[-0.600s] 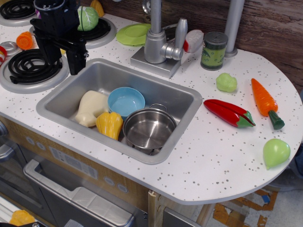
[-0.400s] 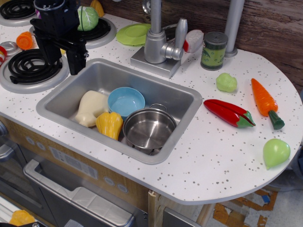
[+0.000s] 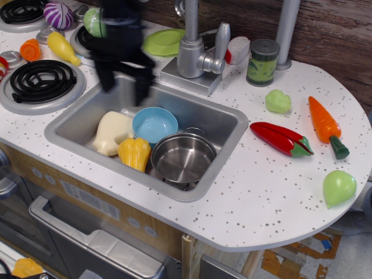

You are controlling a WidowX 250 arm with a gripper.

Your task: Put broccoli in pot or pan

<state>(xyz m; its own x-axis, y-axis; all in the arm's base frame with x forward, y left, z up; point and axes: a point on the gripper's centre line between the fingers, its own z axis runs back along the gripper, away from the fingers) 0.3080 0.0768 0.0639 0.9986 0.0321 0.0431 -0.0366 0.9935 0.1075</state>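
Note:
The broccoli [image 3: 278, 101] is a small lumpy light-green toy lying on the white counter right of the sink, below a green can. The shiny steel pot [image 3: 182, 158] stands empty in the front right part of the sink [image 3: 228, 125]. My black gripper [image 3: 124, 86] is motion-blurred above the sink's back left part, fingers pointing down and spread apart, holding nothing. It is far left of the broccoli and up-left of the pot.
In the sink are a light-blue bowl [image 3: 154, 124], a yellow pepper [image 3: 135, 153] and a cream chicken piece [image 3: 112, 132]. A red pepper [image 3: 281, 139], carrot [image 3: 324, 124] and pale-green pear [image 3: 339, 187] lie on the right counter. The faucet [image 3: 195, 51] and can [image 3: 263, 62] stand behind.
My gripper has moved right from over the stove burners to above the sink's back left part, uncovering a purple toy and a yellow toy on the stove. The objects have not moved.

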